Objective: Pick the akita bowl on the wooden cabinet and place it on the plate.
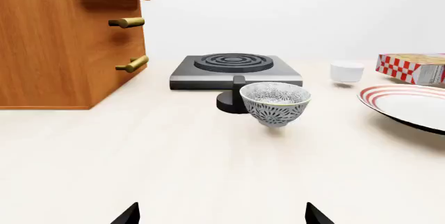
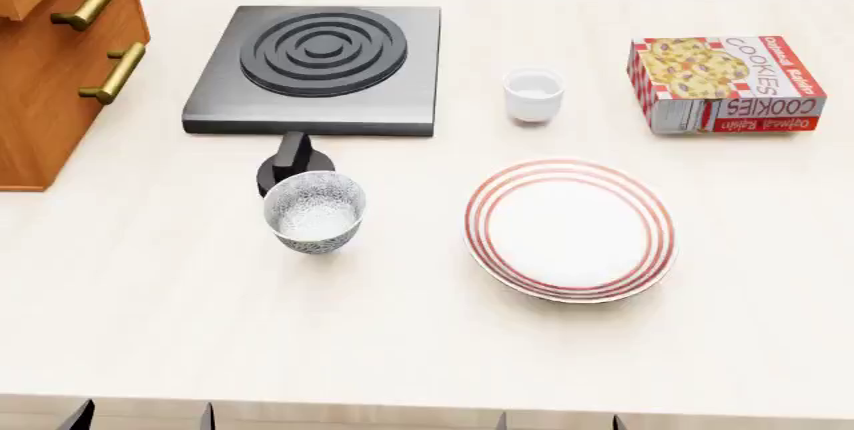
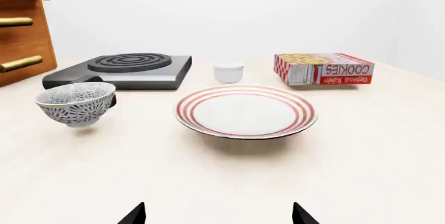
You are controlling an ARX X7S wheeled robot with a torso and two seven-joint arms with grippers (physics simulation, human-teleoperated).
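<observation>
The wooden cabinet (image 2: 40, 100) stands at the far left; its top is out of view, so the akita bowl on it does not show. A look-alike speckled bowl (image 2: 315, 212) sits upright on the table in front of the stove, also seen ahead in the left wrist view (image 1: 275, 103). To its right lies the red-ringed plate (image 2: 570, 230), bare, straight ahead in the right wrist view (image 3: 245, 112). My left gripper (image 1: 222, 216) and right gripper (image 3: 219, 214) are both open and hold nothing, low at the table's near edge, well short of bowl and plate.
A dark grey stove (image 2: 320, 55) sits at the back, with a black knob (image 2: 294, 162) just behind the speckled bowl. A small white cup (image 2: 533, 95) and a cookie box (image 2: 727, 82) stand behind the plate. Brass handles (image 2: 110, 72) stick out from the cabinet.
</observation>
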